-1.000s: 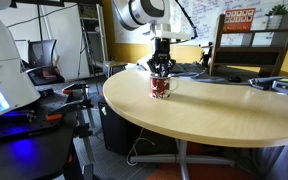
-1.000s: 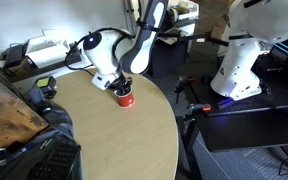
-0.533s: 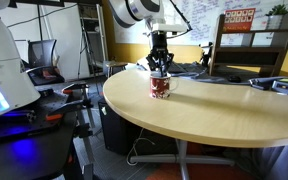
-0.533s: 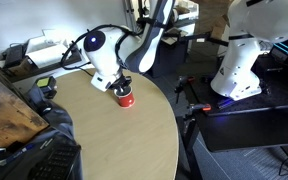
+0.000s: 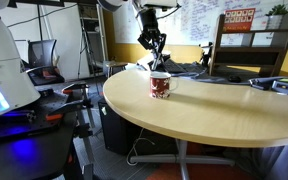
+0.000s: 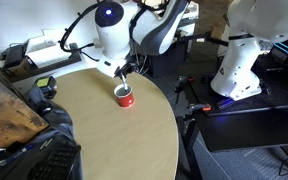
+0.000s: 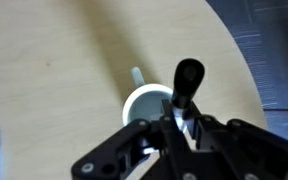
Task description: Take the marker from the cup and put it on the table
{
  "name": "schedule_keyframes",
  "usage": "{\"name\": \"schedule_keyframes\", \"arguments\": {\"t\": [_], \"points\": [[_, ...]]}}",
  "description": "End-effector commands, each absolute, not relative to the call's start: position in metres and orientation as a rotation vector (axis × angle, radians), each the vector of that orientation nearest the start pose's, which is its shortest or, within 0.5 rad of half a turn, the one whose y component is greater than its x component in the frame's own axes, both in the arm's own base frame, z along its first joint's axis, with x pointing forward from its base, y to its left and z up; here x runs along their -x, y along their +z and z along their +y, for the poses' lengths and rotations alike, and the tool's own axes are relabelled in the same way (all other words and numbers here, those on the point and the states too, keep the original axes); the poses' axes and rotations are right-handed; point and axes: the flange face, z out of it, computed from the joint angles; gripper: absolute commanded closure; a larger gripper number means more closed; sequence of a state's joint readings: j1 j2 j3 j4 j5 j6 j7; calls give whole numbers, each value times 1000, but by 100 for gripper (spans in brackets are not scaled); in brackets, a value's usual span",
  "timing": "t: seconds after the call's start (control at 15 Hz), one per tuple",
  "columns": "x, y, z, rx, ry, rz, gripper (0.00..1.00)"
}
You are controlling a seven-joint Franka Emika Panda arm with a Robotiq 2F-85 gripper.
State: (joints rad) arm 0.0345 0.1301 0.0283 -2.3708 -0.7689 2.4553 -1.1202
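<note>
One black marker (image 7: 188,82) is clamped between my fingers (image 7: 162,128), held in the air above the red cup (image 5: 160,86). In my wrist view the cup's white inside lies at eight o'clock from the marker's cap. The cup stands upright on the round wooden desk (image 5: 214,110).

My room: a cluttered lab around a round bench (image 5: 224,105).
My bench is pale wood, on a metal foot over a dark floor (image 5: 124,166). In an exterior view a whiteboard (image 5: 196,20) covers the wall at 12 o'clock, a dark shelf (image 5: 246,52) with a potted plant (image 5: 277,14) on top sits at 2 o'clock, a black office chair (image 5: 42,55) at 9 o'clock, and a blue glow (image 5: 22,152) at 7 o'clock.
</note>
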Motion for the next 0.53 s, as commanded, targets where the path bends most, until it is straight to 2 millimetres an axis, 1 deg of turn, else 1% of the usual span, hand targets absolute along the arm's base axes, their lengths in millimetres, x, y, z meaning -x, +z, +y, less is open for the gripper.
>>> {"name": "schedule_keyframes", "arguments": {"t": [0.0, 0.07, 0.2, 0.47], "points": [[-478, 276, 49, -1533, -189, 2271, 95], [-477, 273, 55, -1503, -142, 2327, 95], [-475, 253, 70, -1427, -79, 2446, 95], [-462, 202, 102, -1260, 0, 2691, 95]]}}
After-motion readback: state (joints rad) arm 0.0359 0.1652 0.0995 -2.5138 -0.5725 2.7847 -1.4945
